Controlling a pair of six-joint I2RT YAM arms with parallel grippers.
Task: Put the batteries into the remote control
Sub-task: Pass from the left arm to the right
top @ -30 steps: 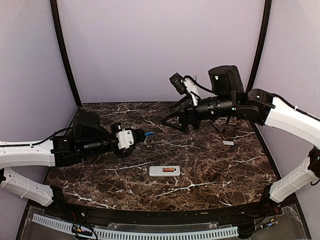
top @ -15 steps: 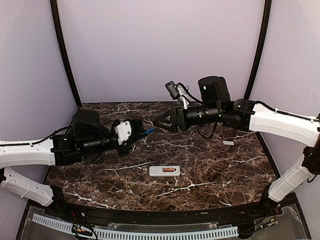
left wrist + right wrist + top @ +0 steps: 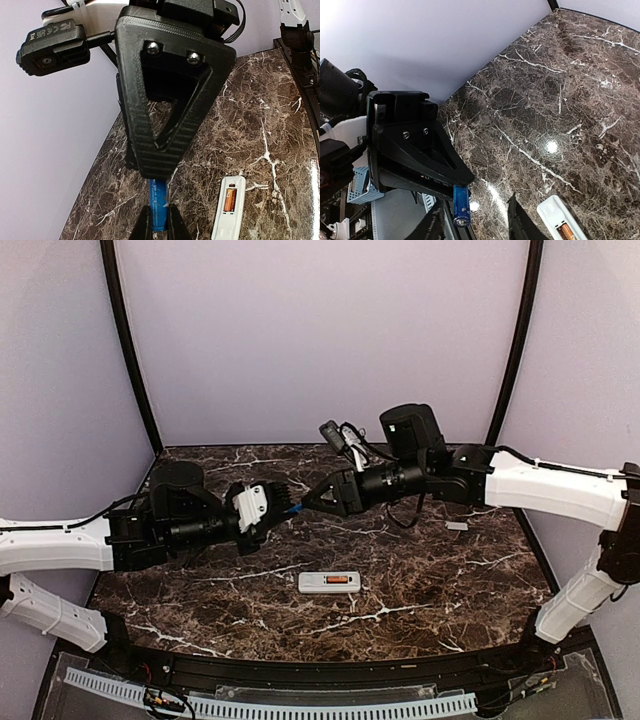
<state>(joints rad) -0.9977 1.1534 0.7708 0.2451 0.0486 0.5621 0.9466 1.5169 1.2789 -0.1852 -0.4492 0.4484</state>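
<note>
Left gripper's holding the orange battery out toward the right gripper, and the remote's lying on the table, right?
Not quite: the left gripper holds the blue battery, as the left wrist view shows. The orange battery already sits in the remote on the table.

Blue battery (image 3: 461,205), white remote control (image 3: 329,583), brown marble table (image 3: 450,580)

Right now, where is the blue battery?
Centre of the top view, in mid-air: the left gripper pinches the blue battery, its free end reaching into the open right gripper, beyond the remote.
</note>
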